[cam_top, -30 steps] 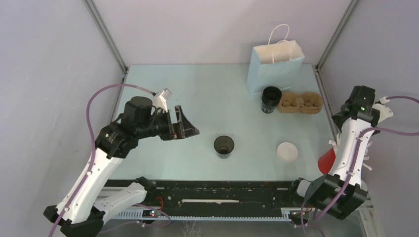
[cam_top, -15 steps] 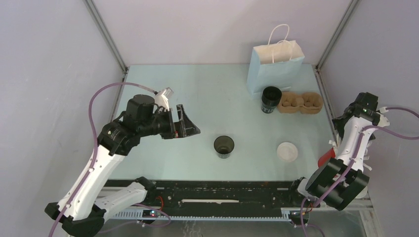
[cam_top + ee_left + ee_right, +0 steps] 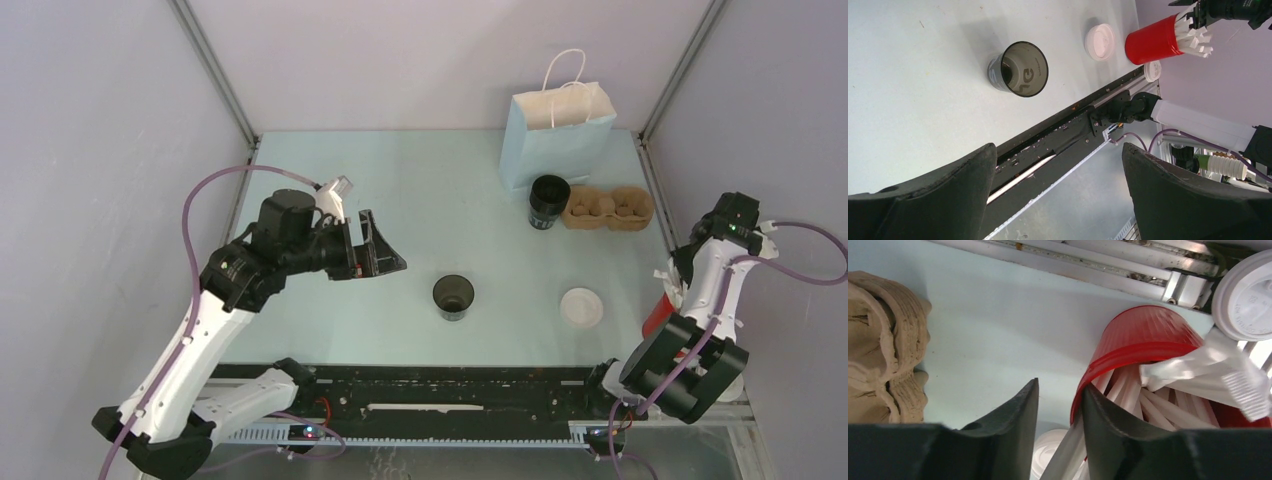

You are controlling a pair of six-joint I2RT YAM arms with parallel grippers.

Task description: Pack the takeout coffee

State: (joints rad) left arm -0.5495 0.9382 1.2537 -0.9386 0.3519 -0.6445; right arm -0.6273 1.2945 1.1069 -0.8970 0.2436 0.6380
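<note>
An open black coffee cup (image 3: 453,297) stands mid-table, also in the left wrist view (image 3: 1020,69). A second black cup (image 3: 549,200) stands beside the cardboard carrier (image 3: 607,208), in front of the blue paper bag (image 3: 555,135). A white lid (image 3: 581,307) lies flat on the table. My left gripper (image 3: 385,245) hovers left of the middle cup, wide open and empty (image 3: 1059,150). My right gripper (image 3: 1060,385) is at the red cup (image 3: 1143,347) of white wrapped straws; one finger is inside the rim. A straw (image 3: 1068,455) lies between the narrowed jaws, with a gap on its left.
The red cup (image 3: 657,315) sits at the table's right front edge, near the rail. Another white lid (image 3: 1245,295) rests beside it by the rail, and one more (image 3: 1050,457) lies under my right jaws. The carrier (image 3: 883,345) is close on the right gripper's left.
My right wrist has swung down over the red cup and its jaws have narrowed around the cup's rim. The left arm has barely shifted and stays open.
</note>
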